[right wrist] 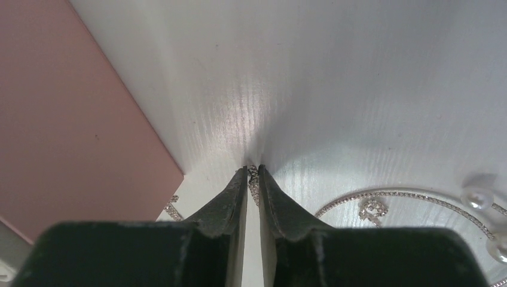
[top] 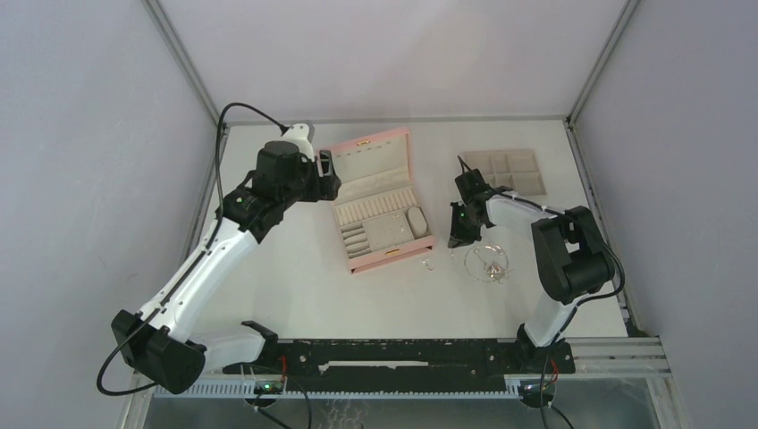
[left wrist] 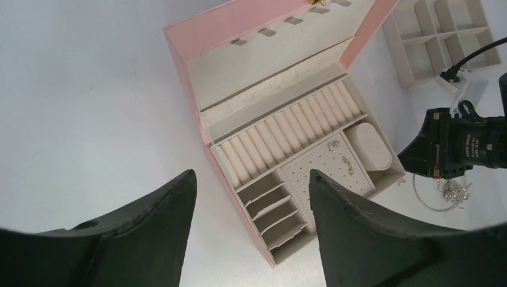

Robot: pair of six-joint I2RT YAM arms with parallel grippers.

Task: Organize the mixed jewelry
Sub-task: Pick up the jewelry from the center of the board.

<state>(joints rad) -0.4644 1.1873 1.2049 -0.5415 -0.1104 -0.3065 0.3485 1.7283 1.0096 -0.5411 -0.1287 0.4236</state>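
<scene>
The mixed jewelry lies on the white table right of the pink box (top: 380,201): a thin looped chain necklace (top: 487,262) with small pieces inside it, and a tiny earring (top: 427,264) near the box's front corner. My right gripper (right wrist: 253,169) is shut on a small sparkly silver piece (right wrist: 253,180), low over the table between the box and the necklace chain (right wrist: 388,195). Another bit (right wrist: 172,208) lies by the box wall. My left gripper (left wrist: 251,174) is open and empty above the open box (left wrist: 287,119), where small earrings (left wrist: 345,160) sit on the perforated panel.
A flat beige compartment tray (top: 505,170) lies at the back right, behind my right arm (top: 563,250). Two pearl pieces (right wrist: 478,197) and a sparkly pendant (right wrist: 372,209) lie by the necklace. The box lid (top: 371,152) stands open at the back.
</scene>
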